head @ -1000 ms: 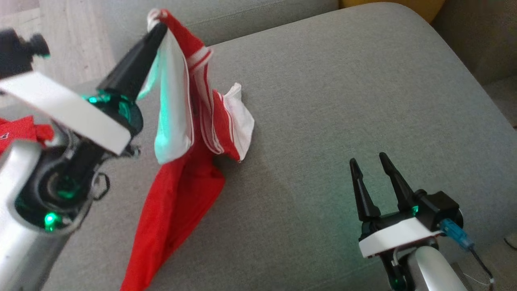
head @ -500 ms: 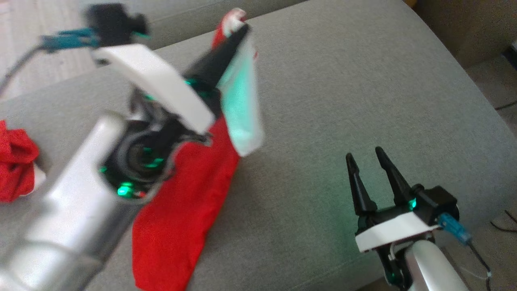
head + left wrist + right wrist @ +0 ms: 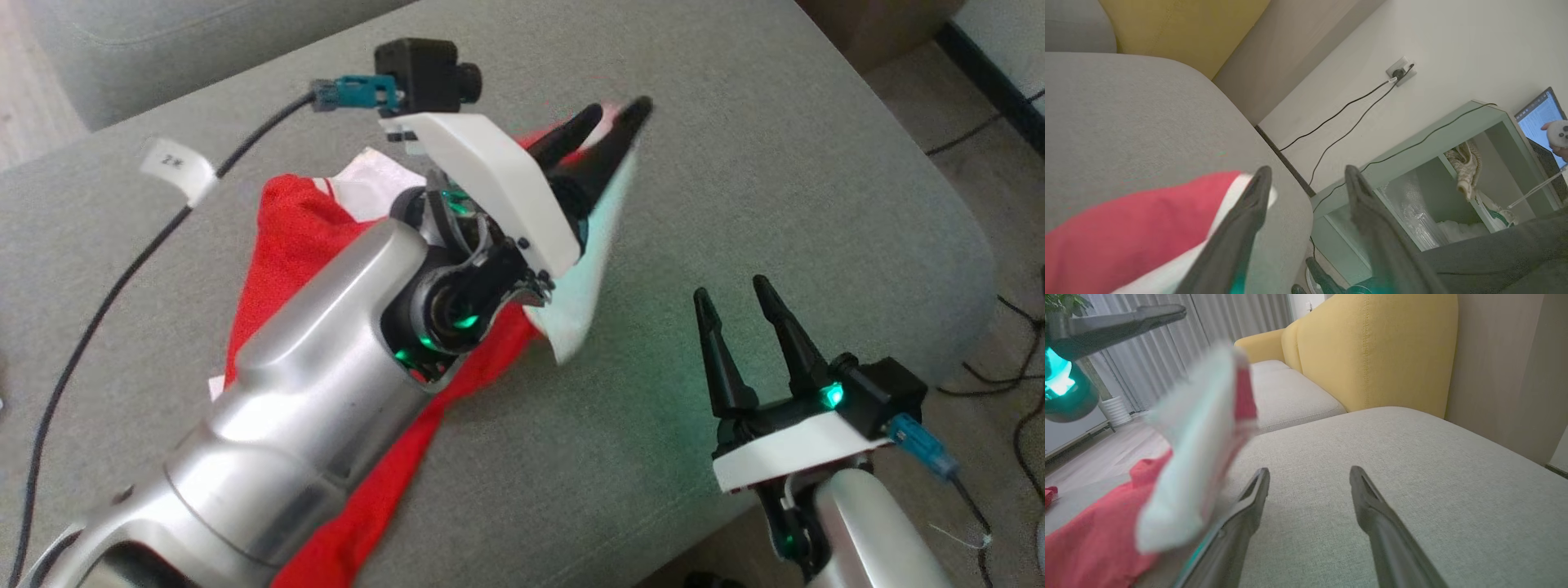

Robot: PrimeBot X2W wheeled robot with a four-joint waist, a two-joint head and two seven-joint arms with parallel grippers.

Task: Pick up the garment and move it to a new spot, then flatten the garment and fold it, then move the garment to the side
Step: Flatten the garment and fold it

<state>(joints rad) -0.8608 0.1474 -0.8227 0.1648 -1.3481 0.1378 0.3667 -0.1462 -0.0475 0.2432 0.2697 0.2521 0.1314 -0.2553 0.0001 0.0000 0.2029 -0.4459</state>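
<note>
Most of the red and white garment (image 3: pixel 286 237) is buried under the left arm (image 3: pixel 326 384) across the middle of the head view, and its lower end runs off the bottom edge. The white flap (image 3: pixel 581 306) just right of centre is a smear, same at centre left of the right wrist view. Little tag (image 3: pixel 175 163) at upper left: writing too tiny to read. Screen (image 3: pixel 1541 114) at the right edge of the left wrist view is cropped, text unreadable.

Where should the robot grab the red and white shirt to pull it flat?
Probably the white flap of the shirt, sticking out toward the right hand. Come from the right, low over the cushion: that edge is bare, while the left arm covers much of the red part.
</note>
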